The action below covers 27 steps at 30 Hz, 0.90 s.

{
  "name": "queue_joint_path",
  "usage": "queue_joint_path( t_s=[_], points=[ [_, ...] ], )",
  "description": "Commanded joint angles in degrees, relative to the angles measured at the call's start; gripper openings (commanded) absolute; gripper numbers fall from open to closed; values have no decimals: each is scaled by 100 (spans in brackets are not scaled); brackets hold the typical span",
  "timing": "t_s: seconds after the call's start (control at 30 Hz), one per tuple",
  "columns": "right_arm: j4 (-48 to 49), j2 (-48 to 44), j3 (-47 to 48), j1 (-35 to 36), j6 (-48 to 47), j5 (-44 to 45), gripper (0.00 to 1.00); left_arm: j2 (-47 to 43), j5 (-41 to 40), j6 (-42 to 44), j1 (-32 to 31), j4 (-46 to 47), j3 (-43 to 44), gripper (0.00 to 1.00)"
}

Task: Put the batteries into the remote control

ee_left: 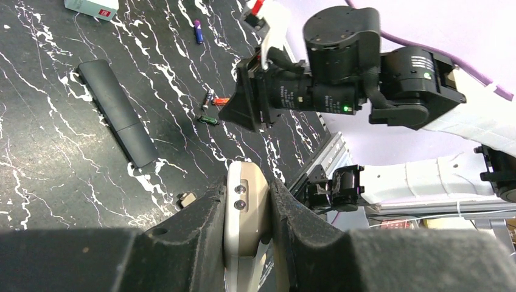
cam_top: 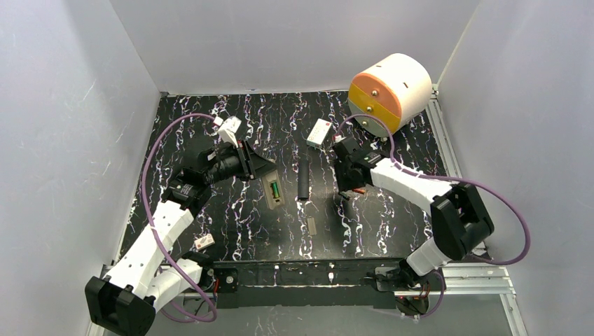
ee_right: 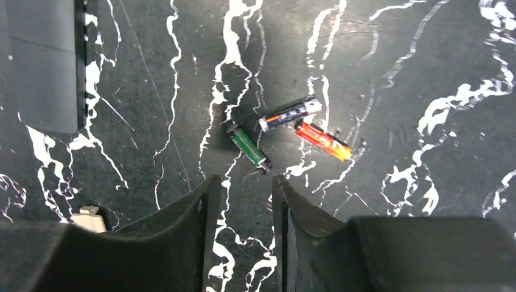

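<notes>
1. Greyish-beige back upward: found the remote control [cam_top: 270, 198] clamped in the left gripper [ee_left: 246, 193], closed on its front and back faces and holding it clear of the table [cam_top: 231, 217], left of centre.
2. Noted a green strip in the open bay in the top view. Judged as 1 battery probably seated; too small to confirm.
3. Counted 3 batteries loose on the table in a tight cluster right of the black bar [cam_top: 303, 178]: green battery [ee_right: 249, 148], dark battery [ee_right: 289, 114] and red battery [ee_right: 322, 141], all just beside one another.
4. Recorded a 4th small cylinder, purple-tipped [ee_left: 198, 31], lying well apart from that cluster, off toward the white box [ee_left: 91, 7].
5. Found the right gripper [ee_right: 243, 182] low over the table at the cluster, jaws parted with nothing between them, green battery nearest the fingertips.
6. Spotted a small beige piece [ee_right: 88, 218] on the table near the bar's end. Judged likely the bay cover, off.
7. Assessed progress as partial: bay exposed and presented, at most 1 cell in. Left to do: pick up a loose battery, seat it in the bay, refit any cover.
</notes>
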Motion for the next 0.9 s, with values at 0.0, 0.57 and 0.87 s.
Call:
queue_joint_path(
  t_s=[0.0, 0.57, 0.87],
  points=[
    [242, 269, 131, -3, -555, -623, 44, -165, 252, 110, 31, 126, -7, 0],
    [292, 1018, 117, -3, -1150, -428, 48, -186, 1297, 12, 33, 761, -83, 0],
    [354, 1141, 46, 24, -1385, -662, 39, -176, 1213, -30, 33, 770, -112, 0]
  ],
)
